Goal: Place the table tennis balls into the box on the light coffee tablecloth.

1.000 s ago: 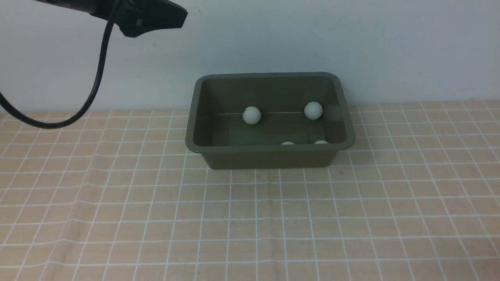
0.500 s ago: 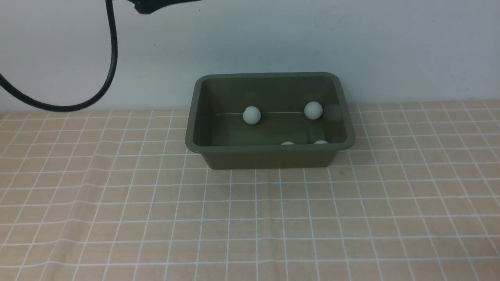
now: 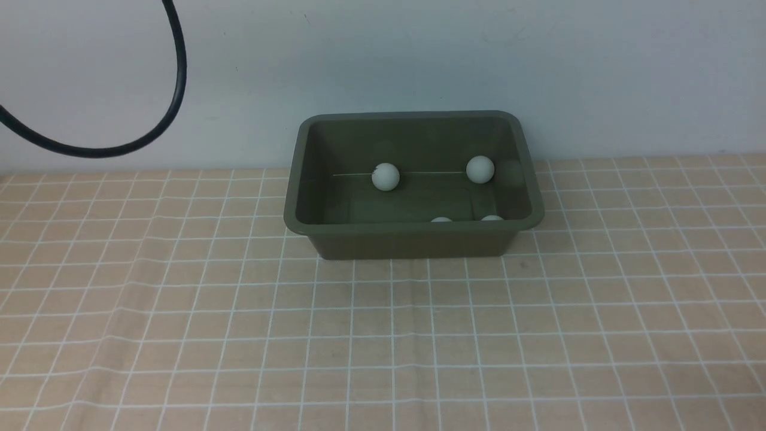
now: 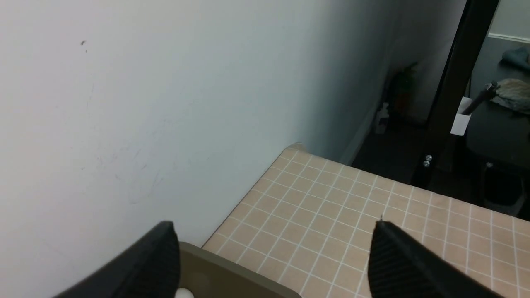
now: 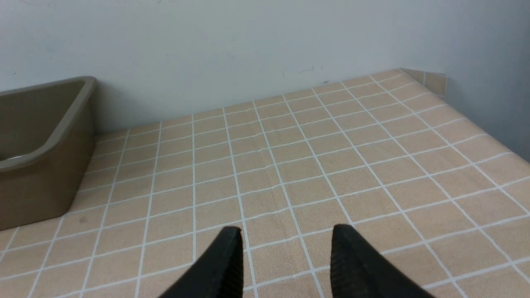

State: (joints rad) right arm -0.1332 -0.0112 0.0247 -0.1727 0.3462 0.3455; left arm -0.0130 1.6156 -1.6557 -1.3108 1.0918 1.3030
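The olive-green box (image 3: 413,242) stands on the light coffee tablecloth (image 3: 383,335) near the back wall. Several white table tennis balls lie inside it: one (image 3: 385,177) at the back left, one (image 3: 480,169) at the back right. The tops of two more (image 3: 441,219) (image 3: 492,218) peek over the front rim. Neither gripper shows in the front view. My left gripper (image 4: 275,225) hangs wide open and empty, high above a corner of the box (image 4: 223,271). My right gripper (image 5: 287,231) is open over bare cloth, well away from the box (image 5: 45,140).
A black cable (image 3: 173,90) loops down at the upper left in front of the pale wall. In the left wrist view the cloth's far corner (image 4: 296,149) meets the wall, with a dark room beyond the table's edge.
The left gripper's black body rose out of the top of the front view, leaving only its cable. The balls and the box have not moved.
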